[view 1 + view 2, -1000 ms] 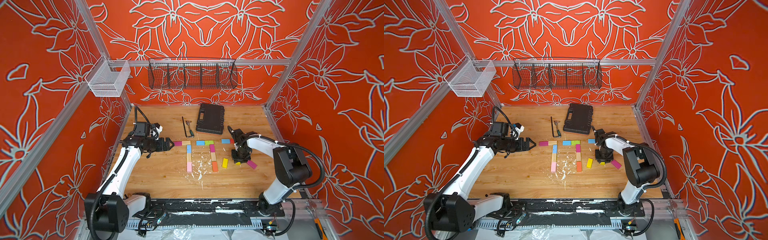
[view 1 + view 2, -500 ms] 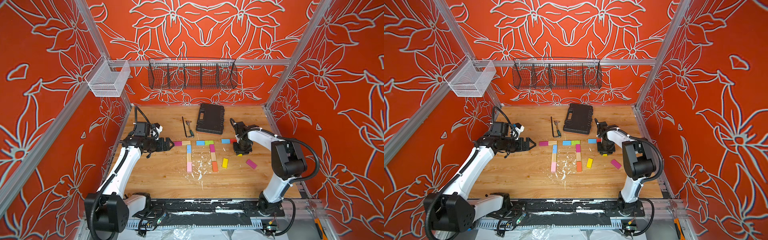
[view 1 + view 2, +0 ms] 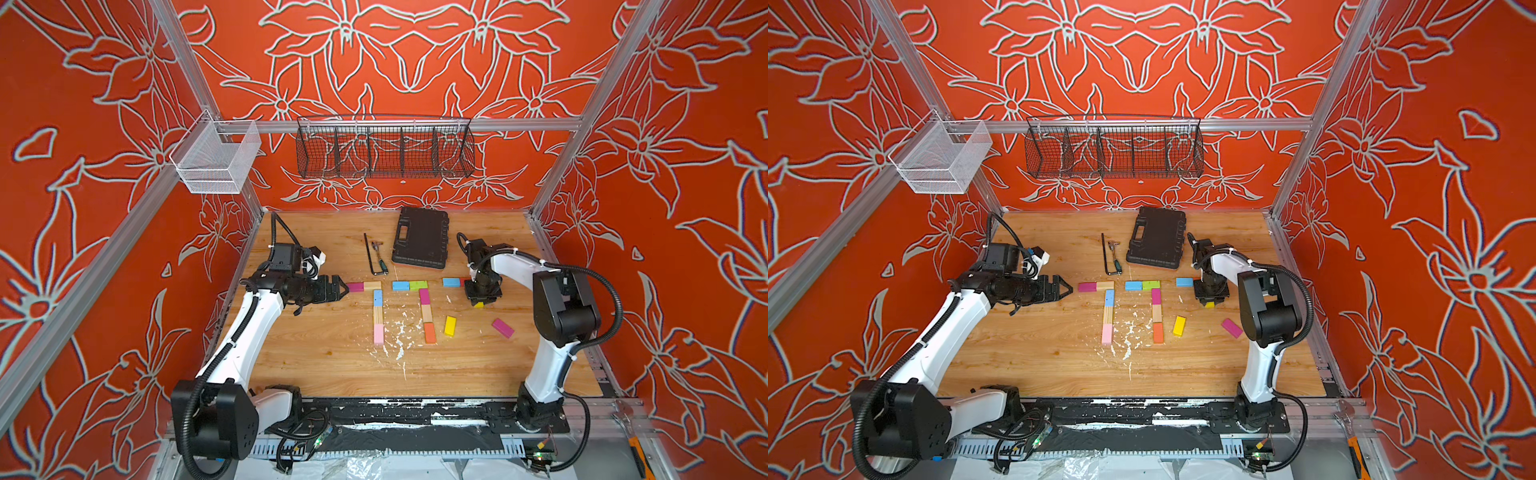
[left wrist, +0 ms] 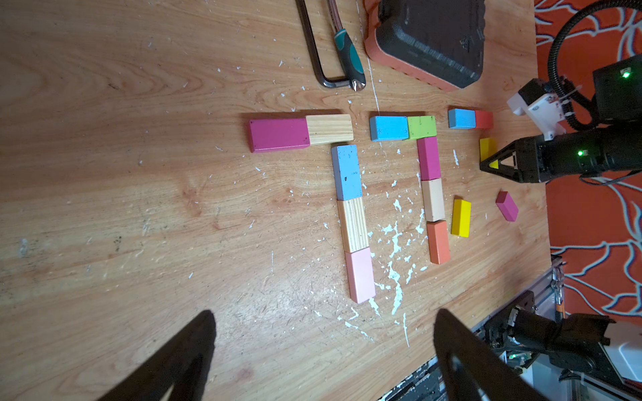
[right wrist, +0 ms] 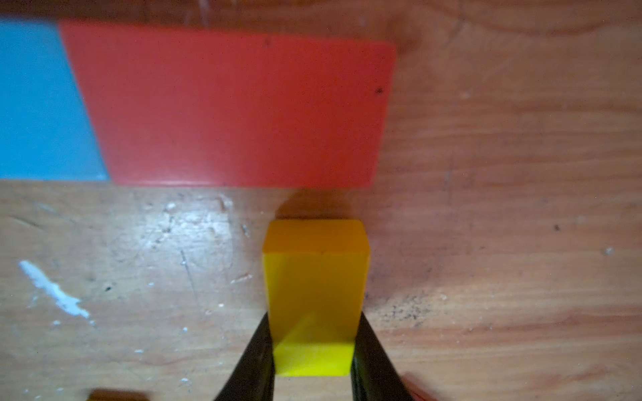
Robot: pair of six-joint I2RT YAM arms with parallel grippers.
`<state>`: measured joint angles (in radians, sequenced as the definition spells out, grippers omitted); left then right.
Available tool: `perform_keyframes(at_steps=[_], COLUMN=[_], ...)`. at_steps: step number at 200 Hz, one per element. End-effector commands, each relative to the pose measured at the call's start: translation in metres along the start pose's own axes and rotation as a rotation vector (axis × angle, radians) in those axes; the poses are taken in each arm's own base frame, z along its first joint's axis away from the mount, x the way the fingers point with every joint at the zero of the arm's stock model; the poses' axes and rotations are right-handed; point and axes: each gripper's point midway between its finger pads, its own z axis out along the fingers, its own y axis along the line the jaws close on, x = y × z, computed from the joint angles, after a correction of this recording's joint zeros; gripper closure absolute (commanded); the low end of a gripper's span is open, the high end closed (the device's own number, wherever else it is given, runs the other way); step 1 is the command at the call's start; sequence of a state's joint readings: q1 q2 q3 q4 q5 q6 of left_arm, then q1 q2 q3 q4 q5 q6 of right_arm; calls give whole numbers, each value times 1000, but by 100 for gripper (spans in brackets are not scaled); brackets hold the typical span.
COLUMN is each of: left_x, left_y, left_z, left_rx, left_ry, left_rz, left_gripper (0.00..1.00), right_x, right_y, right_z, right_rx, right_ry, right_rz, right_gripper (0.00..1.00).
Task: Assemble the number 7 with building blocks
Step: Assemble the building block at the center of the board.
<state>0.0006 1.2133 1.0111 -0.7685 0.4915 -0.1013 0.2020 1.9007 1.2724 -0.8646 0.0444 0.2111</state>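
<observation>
My right gripper (image 5: 314, 319) is shut on a yellow block (image 5: 314, 277), held low over the table, its far end just short of a red block (image 5: 236, 104). The red block lies end to end with a blue block (image 5: 38, 104). In both top views this gripper (image 3: 482, 296) points down at the right of the row. Two flat number 7 figures lie finished: one starts with a magenta block (image 3: 355, 286), the other with a blue block (image 3: 400, 285). My left gripper (image 4: 323, 312) is open and empty, just left of the magenta block (image 3: 1087, 286).
A loose yellow block (image 3: 450, 325) and a loose magenta block (image 3: 503, 328) lie front right. A black case (image 3: 420, 243), a hex key (image 3: 371, 259) and a small screwdriver (image 3: 383, 266) lie at the back. White flecks (image 3: 399, 332) dot the wood between the figures.
My right gripper has carried the yellow block from beside the loose blocks toward the back, up to the red block. The left arm has not moved.
</observation>
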Motion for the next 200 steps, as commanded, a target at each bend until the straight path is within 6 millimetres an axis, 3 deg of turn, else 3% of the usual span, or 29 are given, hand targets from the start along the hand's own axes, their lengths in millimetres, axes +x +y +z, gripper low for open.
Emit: perform_keyframes(at_steps=[1,200], left_x=[1,2], left_y=[3,3], left_z=[2,1], left_rx=[-5,-8], left_ry=[11,10], left_rz=[-4,-4], left_gripper=[5,5], right_x=[-1,-8], right_y=[-3,7], right_z=[5,18], right_rx=[12,-43], right_ry=[26,38], right_rz=[-14,9], right_gripper=[69,64])
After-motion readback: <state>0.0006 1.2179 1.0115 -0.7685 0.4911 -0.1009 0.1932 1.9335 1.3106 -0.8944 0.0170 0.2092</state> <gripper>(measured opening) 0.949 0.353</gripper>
